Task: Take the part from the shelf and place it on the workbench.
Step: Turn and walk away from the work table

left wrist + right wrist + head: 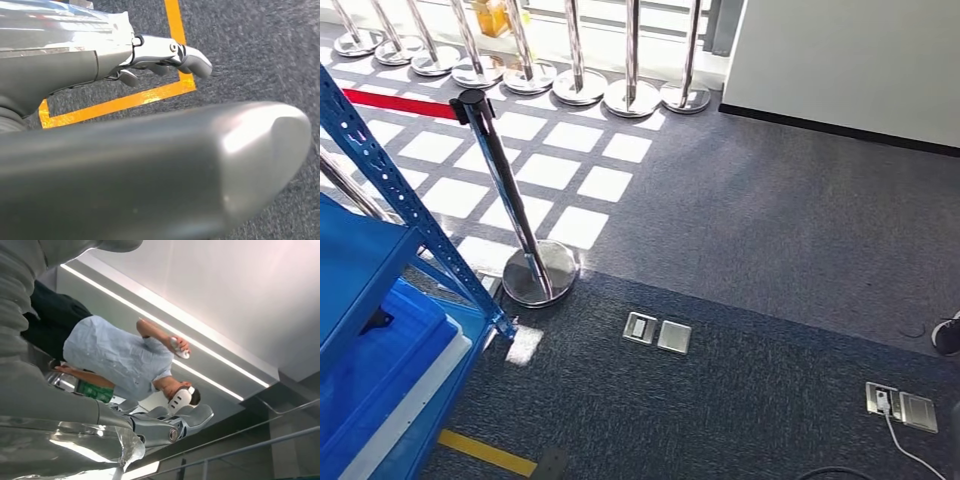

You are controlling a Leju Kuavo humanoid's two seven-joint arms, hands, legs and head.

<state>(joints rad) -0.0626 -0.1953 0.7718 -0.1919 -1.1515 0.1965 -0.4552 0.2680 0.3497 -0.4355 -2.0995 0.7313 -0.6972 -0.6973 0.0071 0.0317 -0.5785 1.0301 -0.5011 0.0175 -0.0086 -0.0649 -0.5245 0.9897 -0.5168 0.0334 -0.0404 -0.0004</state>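
Observation:
The blue metal shelf (376, 170) stands at the left of the head view, with a blue bin (380, 360) on its lower level. I cannot make out any part in the bin or on the shelf boards. My left hand (166, 55) hangs over dark carpet, fingers stretched out and holding nothing, its thick thumb (188, 165) close to the camera. My right hand (170, 422) also has its fingers extended with nothing in them.
A chrome stanchion (520, 215) with a red belt (395, 102) stands just right of the shelf, with several more along the back. Floor sockets (657, 332) and a cabled one (901, 405) sit in the carpet. A person (120, 357) holding a white controller stands near my right side.

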